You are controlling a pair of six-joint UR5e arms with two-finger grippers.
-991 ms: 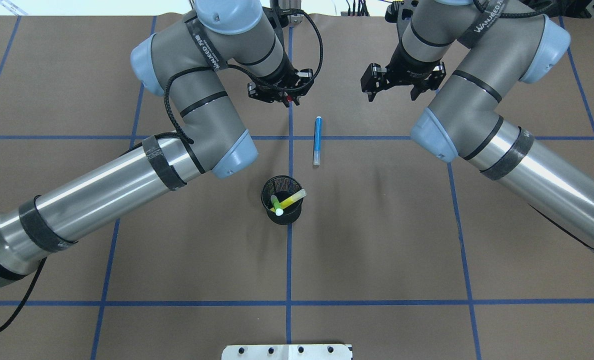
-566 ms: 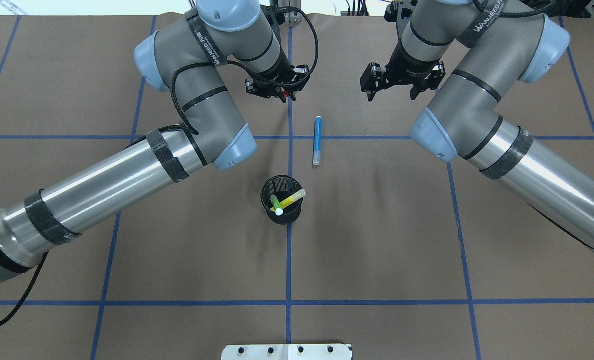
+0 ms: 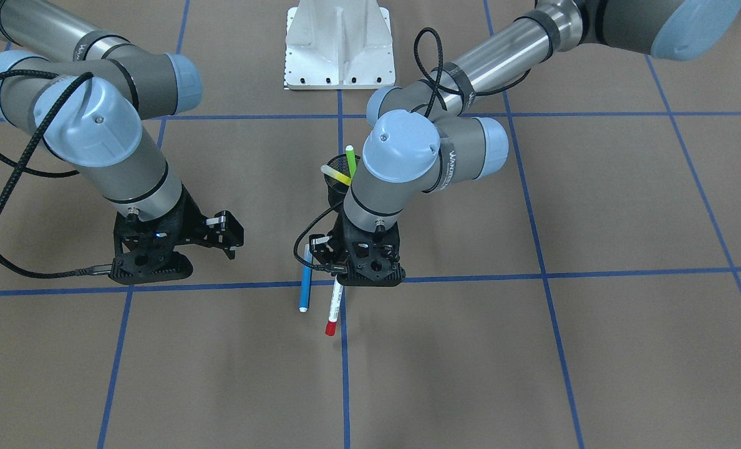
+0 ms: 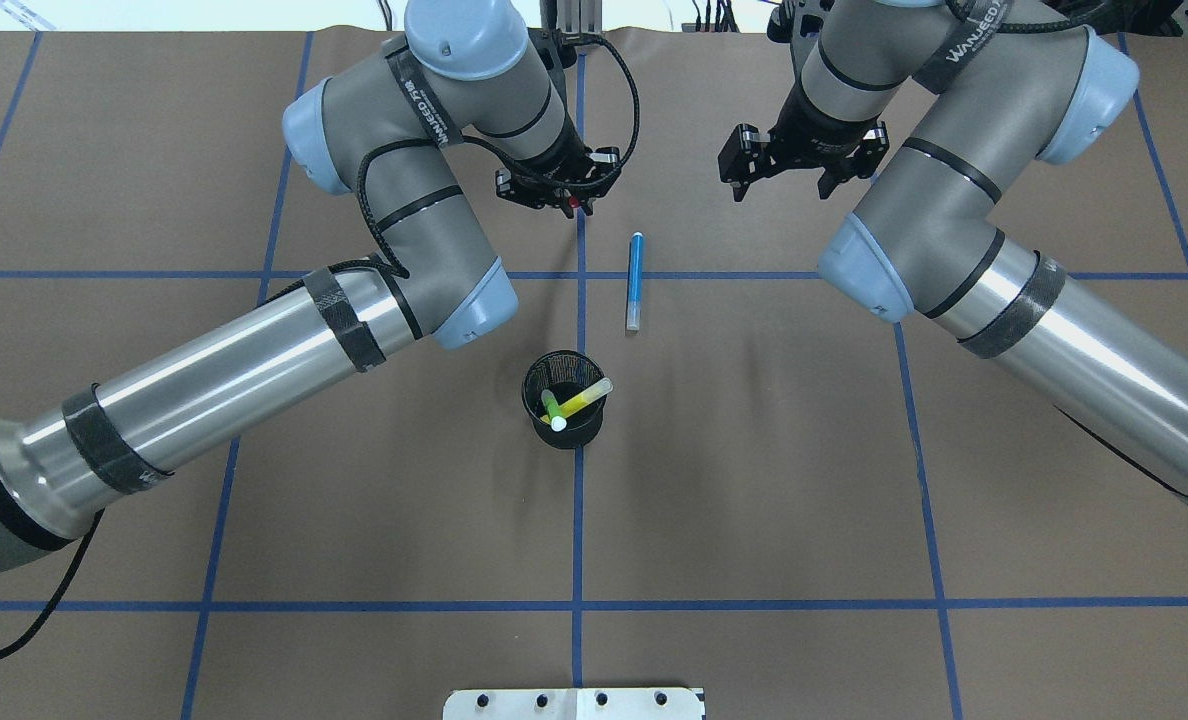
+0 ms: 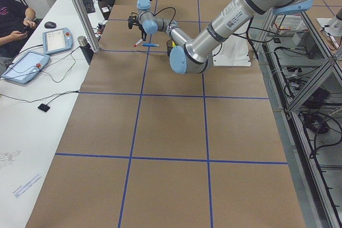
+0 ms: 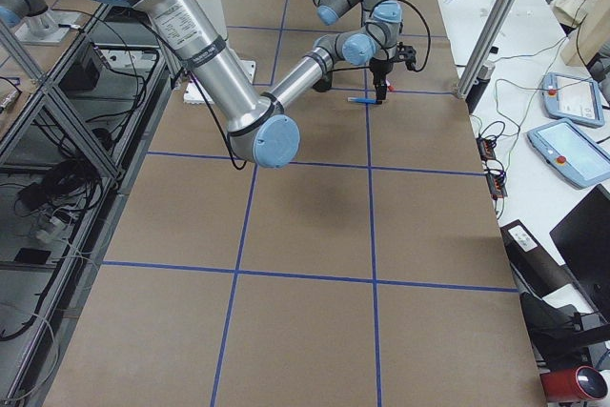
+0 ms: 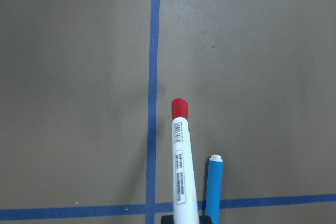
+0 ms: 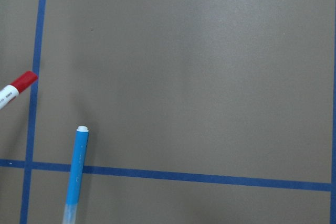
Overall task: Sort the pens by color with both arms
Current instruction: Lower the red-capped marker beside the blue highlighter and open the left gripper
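My left gripper (image 4: 566, 198) is shut on the white pen with a red cap (image 3: 334, 307), which sticks out over the blue centre line; it also shows in the left wrist view (image 7: 181, 161). The blue pen (image 4: 635, 280) lies on the table just beside it, seen also in the front view (image 3: 306, 280). My right gripper (image 4: 799, 172) is open and empty. The green highlighter (image 4: 552, 408) and the yellow highlighter (image 4: 586, 399) stand in the black mesh cup (image 4: 535, 385).
The table is covered in brown paper with a grid of blue tape lines. The white pedestal base (image 4: 574, 703) sits at the near table edge. The left arm's elbow (image 4: 464, 310) hangs close to the cup.
The left arm's elbow and forearm have swung a little to the right while its gripper has come down a little with the red-capped pen. The right arm has barely moved.
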